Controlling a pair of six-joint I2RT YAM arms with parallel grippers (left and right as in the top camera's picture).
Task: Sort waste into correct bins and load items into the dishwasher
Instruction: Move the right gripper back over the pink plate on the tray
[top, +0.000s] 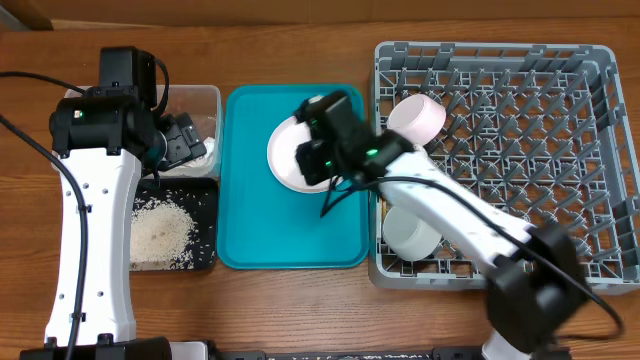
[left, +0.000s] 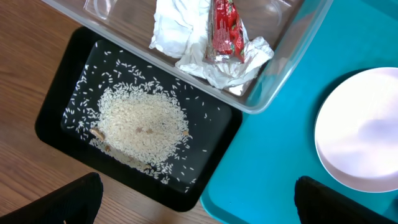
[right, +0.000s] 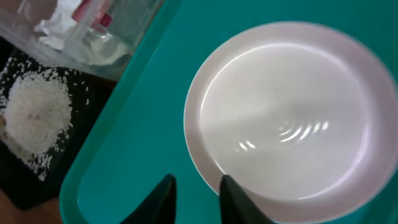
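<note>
Waste looks sorted: crumpled white paper tissue (left: 180, 31) and small red crinkled wrapper (left: 227, 31) lie in the clear rectangular plastic tub (top: 200, 95), loose white rice (top: 160, 230) in the shallow black tray (top: 205, 190). Loading is the step in hand, I judge. The round pale plate (right: 286, 118) lies flat, face up, on the teal serving tray (top: 250, 220), in its far half about midway across; being round, it has no long axis. The right gripper (right: 199, 196) hovers at the plate's rim, fingers slightly parted, grasping nothing. Next it should pinch that rim, lift, and tip the plate on edge between the pegs of the large square grey plastic dish rack (top: 490, 48). The left gripper (left: 196, 193) hangs spread wide and empty above the tub and black tray.
</note>
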